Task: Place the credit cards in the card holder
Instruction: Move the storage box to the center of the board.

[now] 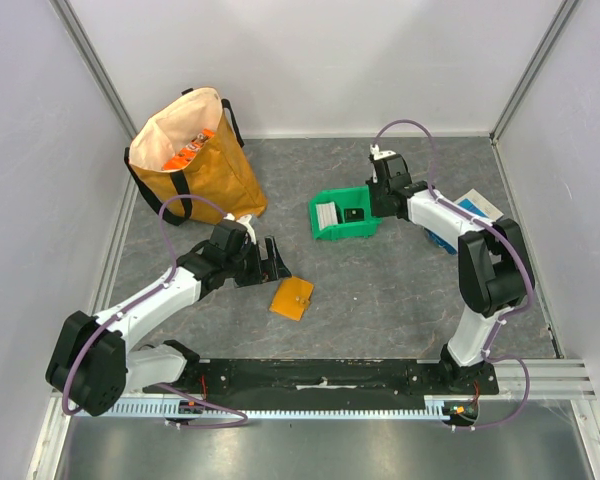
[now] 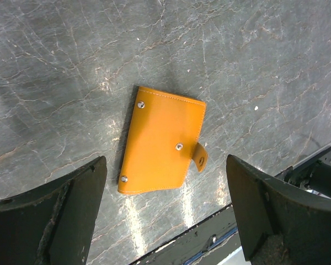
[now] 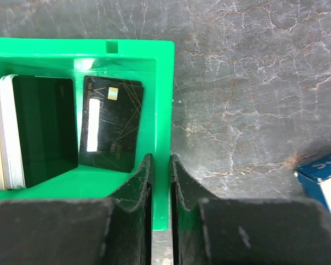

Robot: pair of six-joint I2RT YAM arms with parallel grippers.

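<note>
The small flat orange folding wallet (image 2: 163, 141) lies closed on the grey marbled table (image 1: 400, 290), in front of the arms and left of centre. In the left wrist view its long axis runs from the top of the picture to the bottom, leaning slightly. The little snap tab (image 2: 201, 156) wraps round the right-hand long edge near the lower end. The left gripper (image 1: 276, 262) hangs just above and beside the wallet without touching it. Its two dark fingers (image 2: 49, 221) are spread wide, one on each side of the wallet in that view.

The credit cards are all in the green plastic bin (image 3: 164, 83), which stands near the middle of the table, well apart from the wallet. A stack of thin pale cards (image 3: 3, 132) with a plain black card (image 3: 44, 130) on its face sits against the bin's left side in the right wrist view. Whether that stack lies flat or leans on edge is hard to tell. Just beside it a single black card with fine gold lines and a small chip (image 3: 110, 124) lies on the bin floor. Its long axis points away from the camera, with the chip at the far end.

The right gripper (image 3: 160, 160) has its fingers drawn narrow, clasping the bin's right-hand wall, one finger inside and one outside. A blue-and-white flat box (image 3: 320, 179) lies on the table to the right. A large orange-yellow tote bag (image 1: 195, 165) stands at the far left.
</note>
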